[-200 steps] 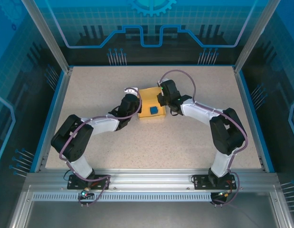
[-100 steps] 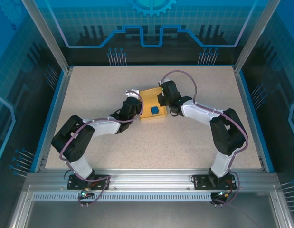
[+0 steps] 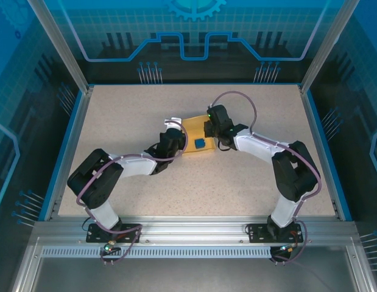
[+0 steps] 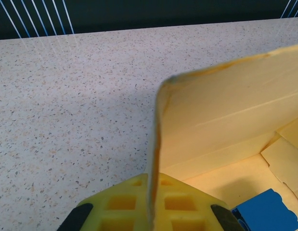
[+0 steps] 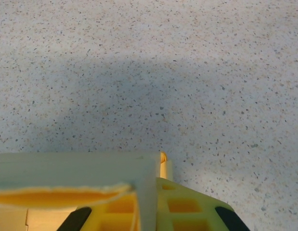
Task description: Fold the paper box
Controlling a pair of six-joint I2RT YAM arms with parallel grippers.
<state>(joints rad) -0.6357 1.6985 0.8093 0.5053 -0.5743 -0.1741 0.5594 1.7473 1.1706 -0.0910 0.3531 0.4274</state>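
Note:
The paper box point(image 3: 194, 131) is pale yellow and partly folded, lying mid-table with a small blue cube point(image 3: 200, 144) inside it. My left gripper point(image 3: 178, 139) is at its left side, shut on the left wall. In the left wrist view that upright wall point(image 4: 221, 115) runs edge-on between the yellow fingers point(image 4: 124, 202) of the left gripper point(image 4: 153, 187), and the blue cube point(image 4: 266, 211) lies on the box floor. My right gripper point(image 3: 211, 129) is at the box's far right corner. In the right wrist view the right gripper point(image 5: 148, 195) is shut on a box wall point(image 5: 76, 166).
The speckled table point(image 3: 237, 176) is bordered by a raised blue rim point(image 3: 322, 146) with aluminium posts at the corners. Both forearms angle inward from the near edge and meet at the box.
The left gripper has slid right and nearer, carrying the box's left wall inward. The right gripper has closed the last bit on its wall and shifted slightly right.

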